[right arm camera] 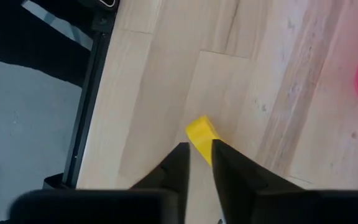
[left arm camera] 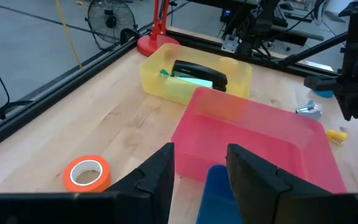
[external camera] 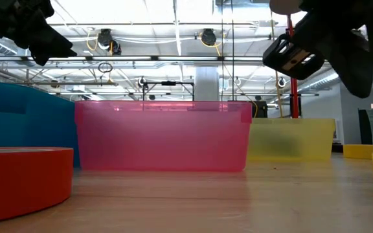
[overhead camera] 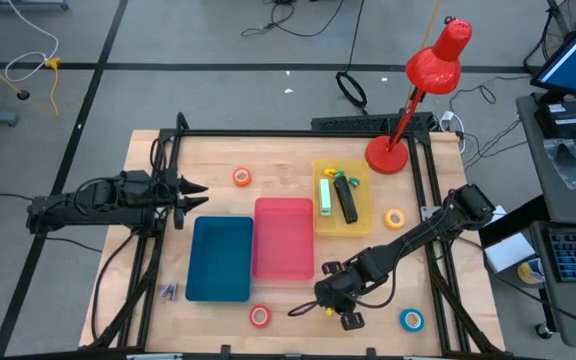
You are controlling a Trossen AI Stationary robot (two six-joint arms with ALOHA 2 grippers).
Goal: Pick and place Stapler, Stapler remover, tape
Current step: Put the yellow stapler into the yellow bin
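Nowhere did any brand, label or legible writing show. Low over the bench (overhead camera: 138, 190) near its front edge, the right pincer (right arm camera: 201, 152) pointed down with its jaws a narrow slit apart, a small yellow piece (right arm camera: 202, 137) just past the fingertips; whether they gripped it I cannot tell. The left pincer (left arm camera: 201, 165) hovered partly open, holding nothing, beside the blue bin (overhead camera: 219, 260). The black stapler (overhead camera: 346, 198) lay in the yellow tray (overhead camera: 360, 222). Tape rolls sat apart: orange (overhead camera: 241, 177), yellow (overhead camera: 395, 218), red-orange (overhead camera: 259, 316), blue (overhead camera: 411, 320).
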